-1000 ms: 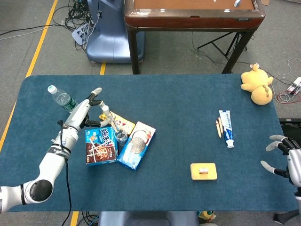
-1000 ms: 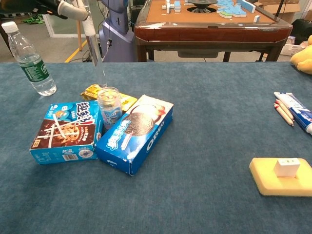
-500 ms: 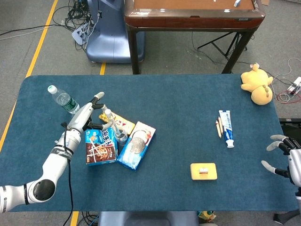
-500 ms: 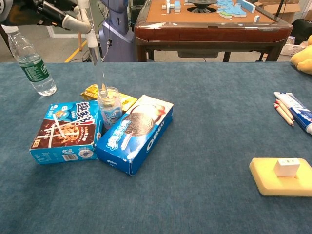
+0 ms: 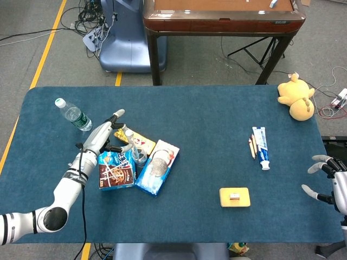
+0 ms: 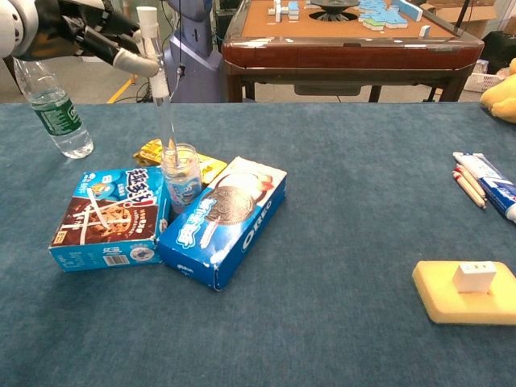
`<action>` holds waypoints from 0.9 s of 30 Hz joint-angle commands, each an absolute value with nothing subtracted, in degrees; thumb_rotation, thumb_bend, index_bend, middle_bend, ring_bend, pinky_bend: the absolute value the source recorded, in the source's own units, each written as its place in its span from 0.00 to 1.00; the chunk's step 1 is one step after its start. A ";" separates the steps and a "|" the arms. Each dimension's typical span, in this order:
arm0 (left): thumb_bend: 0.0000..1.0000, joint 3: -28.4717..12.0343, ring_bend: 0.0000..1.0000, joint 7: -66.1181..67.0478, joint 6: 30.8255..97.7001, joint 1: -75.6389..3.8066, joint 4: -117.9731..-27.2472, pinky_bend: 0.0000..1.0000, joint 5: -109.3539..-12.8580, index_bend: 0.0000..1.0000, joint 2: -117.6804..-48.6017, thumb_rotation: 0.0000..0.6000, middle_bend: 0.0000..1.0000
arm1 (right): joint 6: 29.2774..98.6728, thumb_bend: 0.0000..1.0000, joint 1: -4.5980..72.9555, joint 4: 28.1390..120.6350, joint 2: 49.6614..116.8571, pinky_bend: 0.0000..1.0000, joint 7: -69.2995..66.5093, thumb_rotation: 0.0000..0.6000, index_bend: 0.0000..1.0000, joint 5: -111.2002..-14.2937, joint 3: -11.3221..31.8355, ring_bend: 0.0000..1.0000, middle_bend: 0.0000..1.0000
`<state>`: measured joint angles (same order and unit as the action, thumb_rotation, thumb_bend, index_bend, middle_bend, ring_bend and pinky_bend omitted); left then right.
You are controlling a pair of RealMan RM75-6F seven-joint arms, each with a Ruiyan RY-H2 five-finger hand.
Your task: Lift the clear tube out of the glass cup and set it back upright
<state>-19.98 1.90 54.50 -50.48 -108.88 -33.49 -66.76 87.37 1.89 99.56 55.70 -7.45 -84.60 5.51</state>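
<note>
Now, tube (image 6: 162, 97): standing near upright, lower end dipping into the cup (image 6: 181, 177).
Left hand (image 6: 76, 36): pinching the tube near its top; other fingers spreading.
Right hand (image 5: 331, 181): idling at the table's right edge, fingers apart, holding nothing.
Handling: likely light, stiff, slick, breakable; pinching high is keeping it plumb.
Cup: sitting between two snack boxes (image 6: 224, 219), looking tippy.

White-and-silver arm shells, black joint bands, black cable along left forearm, grey-silver left hand (image 5: 103, 138) and right hand (image 5: 328, 179).
</note>
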 commanded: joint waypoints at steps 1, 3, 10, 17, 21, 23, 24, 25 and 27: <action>0.28 -19.38 0.00 2.48 55.34 -50.50 -108.10 0.00 -34.32 0.61 -68.05 1.00 0.00 | 87.38 0.01 1.88 99.58 55.67 0.50 -7.49 1.00 0.53 -84.57 5.53 0.27 0.32; 0.28 -19.06 0.00 2.85 55.57 -50.56 -107.62 0.00 -34.64 0.61 -68.77 1.00 0.00 | 87.43 0.01 1.86 99.59 55.62 0.50 -7.60 1.00 0.53 -84.60 5.55 0.27 0.32; 0.28 -18.00 0.00 3.94 56.26 -50.58 -105.37 0.00 -35.99 0.60 -71.45 1.00 0.00 | 87.75 0.01 1.71 99.60 55.48 0.50 -7.83 1.00 0.53 -84.56 5.64 0.27 0.32; 0.28 -17.32 0.00 3.99 56.00 -50.18 -103.33 0.00 -37.35 0.60 -73.48 1.00 0.00 | 87.87 0.01 1.63 99.59 55.40 0.50 -8.04 1.00 0.53 -84.57 5.68 0.27 0.32; 0.28 -16.84 0.00 4.71 55.74 -50.15 -102.75 0.00 -37.67 0.59 -74.21 1.00 0.00 | 87.81 0.01 1.63 99.62 55.41 0.50 -8.00 1.00 0.53 -84.69 5.61 0.27 0.32; 0.28 -16.72 0.00 5.00 55.73 -50.15 -102.59 0.00 -37.71 0.59 -74.54 1.00 0.00 | 87.81 0.01 1.63 99.64 55.41 0.50 -7.96 1.00 0.53 -84.71 5.60 0.27 0.32; 0.28 -16.66 0.00 5.18 55.73 -50.15 -102.46 0.00 -37.71 0.59 -74.74 1.00 0.00 | 87.83 0.01 1.62 99.66 55.40 0.50 -7.98 1.00 0.53 -84.73 5.60 0.27 0.32; 0.28 -16.62 0.00 5.33 55.72 -50.16 -102.34 0.00 -37.71 0.59 -74.87 1.00 0.00 | 87.87 0.01 1.61 99.69 55.39 0.50 -7.99 1.00 0.53 -84.74 5.61 0.27 0.32; 0.28 -16.52 0.00 5.68 55.79 -50.16 -102.10 0.00 -37.72 0.58 -75.19 1.00 0.00 | 87.97 0.01 1.56 99.69 55.37 0.50 -8.02 1.00 0.53 -84.73 5.63 0.27 0.32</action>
<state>-16.58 5.58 55.76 -50.16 -102.18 -37.71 -75.10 87.97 1.56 99.69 55.37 -8.02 -84.73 5.62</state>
